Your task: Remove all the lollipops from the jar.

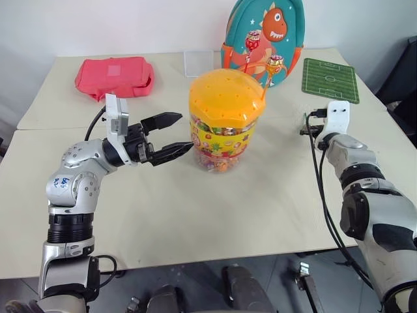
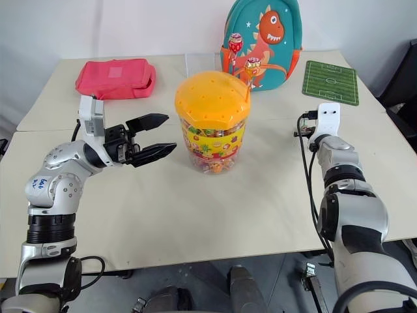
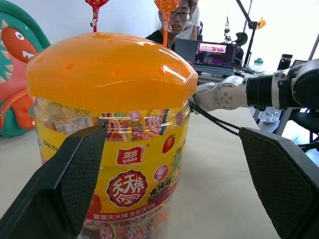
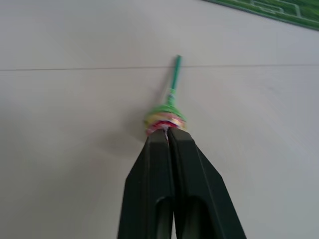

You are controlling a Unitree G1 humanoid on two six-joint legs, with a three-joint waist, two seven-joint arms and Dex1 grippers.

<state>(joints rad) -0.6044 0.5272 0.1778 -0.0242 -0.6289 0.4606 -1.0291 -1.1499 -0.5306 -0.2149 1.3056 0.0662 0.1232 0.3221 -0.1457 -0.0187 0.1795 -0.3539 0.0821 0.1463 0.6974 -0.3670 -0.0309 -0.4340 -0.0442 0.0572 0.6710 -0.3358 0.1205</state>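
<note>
A pale beige desk [image 1: 195, 215] is filling most of the head views, with a white wall behind and a monitor and a seated person showing in the left wrist view's background. The jar [image 1: 223, 120] is standing upright at centre frame; two lollipops [image 1: 253, 43] are poking up from holes in its orange lid [image 1: 225, 98] on thin sticks, in front of the dinosaur backpack [image 1: 266, 39] at the upper middle. A third lollipop [image 4: 166, 118] is lying on the desk at the right gripper [image 4: 168, 132], whose fingers are pressed together on its wrapped head, the green stick pointing away. These candies are looking very light and small, the crinkly wrapper probably slippery and the stick thin and stiff; taking the stick just under the head seems the surest hold. The left gripper [image 1: 171, 135] is hovering spread wide just beside the jar at centre left. A red pouch [image 1: 115, 76] is sitting upper left, a green pitch mat [image 1: 331, 79] upper right.
</note>
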